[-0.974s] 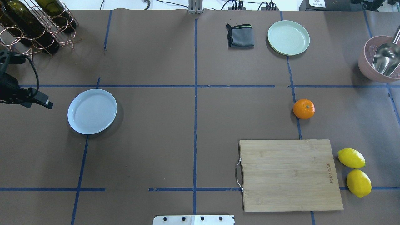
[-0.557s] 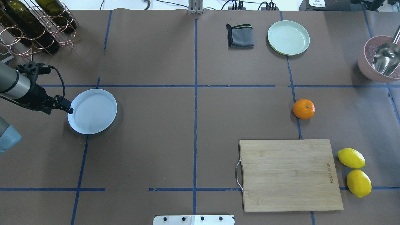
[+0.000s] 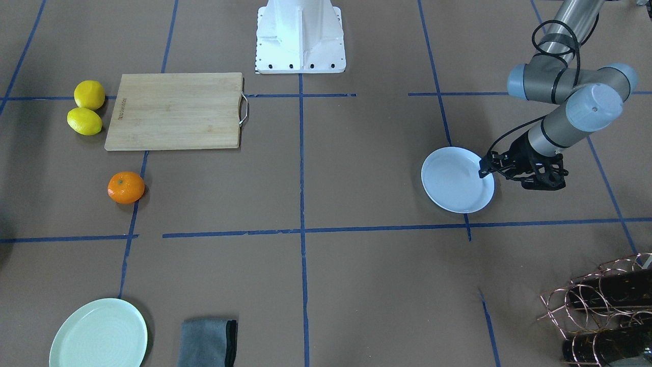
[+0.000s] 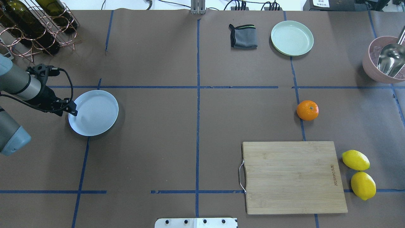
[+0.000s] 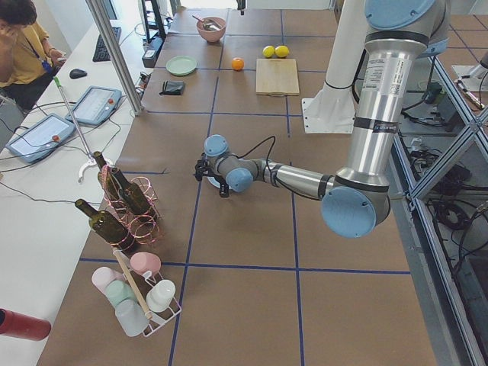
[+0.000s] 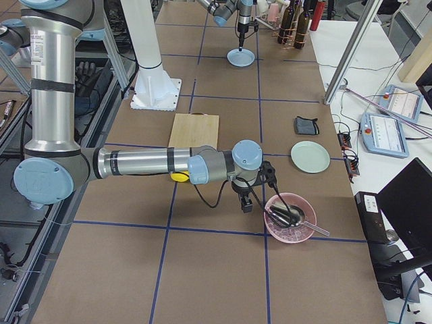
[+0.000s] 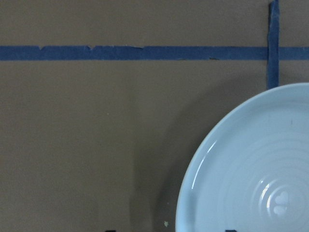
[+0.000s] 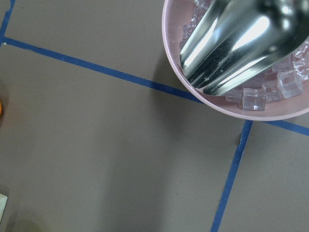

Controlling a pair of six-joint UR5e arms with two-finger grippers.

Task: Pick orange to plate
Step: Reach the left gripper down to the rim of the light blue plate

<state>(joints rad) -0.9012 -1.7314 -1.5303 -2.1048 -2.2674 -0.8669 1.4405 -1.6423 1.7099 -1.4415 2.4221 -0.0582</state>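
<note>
The orange sits on the table's right half, just beyond the cutting board, also seen from the front; nothing touches it. The white plate lies far off on the left half. My left gripper hovers low at the plate's left rim. In the left wrist view the plate fills the lower right, and two fingertips stand apart at the bottom edge, so the gripper is open. My right gripper shows only in the exterior right view, beside the pink bowl; it is open.
A wooden cutting board lies at the front right, with two lemons beside it. At the back are a mint-green plate and a grey cloth. A pink bowl holds ice and a scoop. A wine rack stands far left.
My left arm has swung in from the table's left edge, and its gripper has gone from beside the plate to over the plate's left rim. The orange has not moved.
</note>
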